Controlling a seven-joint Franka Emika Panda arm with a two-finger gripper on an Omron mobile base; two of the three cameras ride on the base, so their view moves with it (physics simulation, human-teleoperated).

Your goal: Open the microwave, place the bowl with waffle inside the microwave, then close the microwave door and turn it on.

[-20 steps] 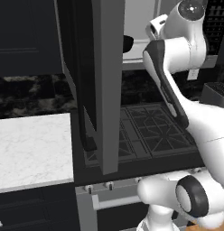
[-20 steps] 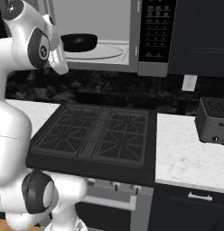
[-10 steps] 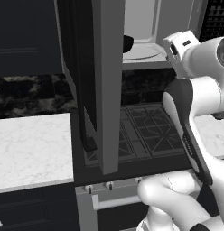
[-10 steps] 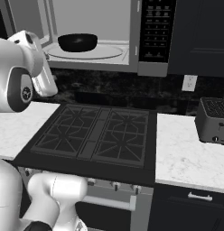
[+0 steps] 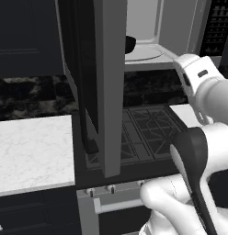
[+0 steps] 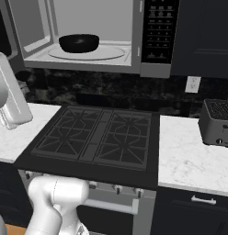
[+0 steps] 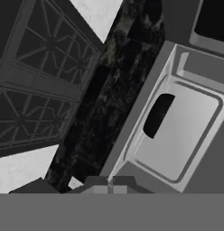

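Observation:
The microwave [image 6: 152, 69] hangs above the stove with its light grey cavity exposed. The microwave door [image 5: 109, 87] stands swung wide open toward me, its black bar handle [image 5: 86, 124] on the left face. The black bowl [image 6: 79, 42] sits on the round plate inside the cavity, also seen as the bowl [image 5: 130, 44] and the bowl [image 7: 158, 115]. The waffle is hidden behind the bowl's wall. My gripper [image 7: 109, 186] is shut with nothing in it, pulled back below and in front of the cavity, well clear of the bowl.
The black button panel [image 6: 157, 30] is on the microwave's right side. A dark gas stove [image 6: 97, 137] lies below, with white marble counters on both sides. A toaster [image 6: 218, 121] stands on the right counter. Dark cabinets flank the microwave.
The arm has drawn back and down from the microwave cavity. The gripper has gone from open to shut, empty. The bowl stays inside the microwave.

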